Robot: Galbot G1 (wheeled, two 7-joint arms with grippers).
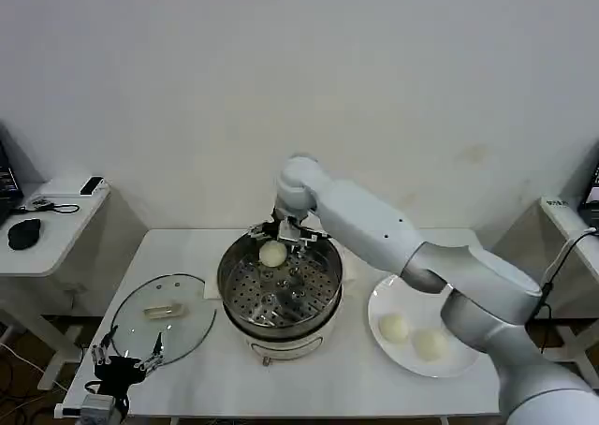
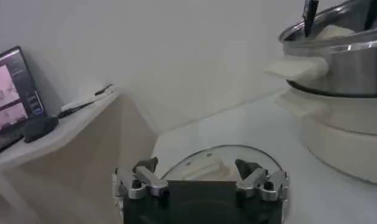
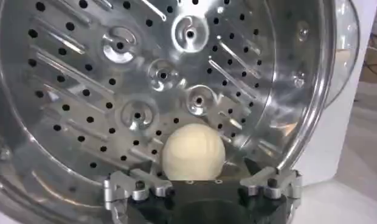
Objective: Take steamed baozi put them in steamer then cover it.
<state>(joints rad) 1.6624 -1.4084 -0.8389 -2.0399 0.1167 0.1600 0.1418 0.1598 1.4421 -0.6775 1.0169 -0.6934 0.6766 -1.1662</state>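
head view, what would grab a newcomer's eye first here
The right gripper reaches over the far rim of the shiny steamer at the table's middle, jaws open around one baozi resting on the perforated tray. On the robot's right, two more buns sit on a white plate. On its left, the glass cover lies flat on the table, with the left gripper open at its near edge.

Cover (image 1: 163, 316) left of steamer (image 1: 280, 294)
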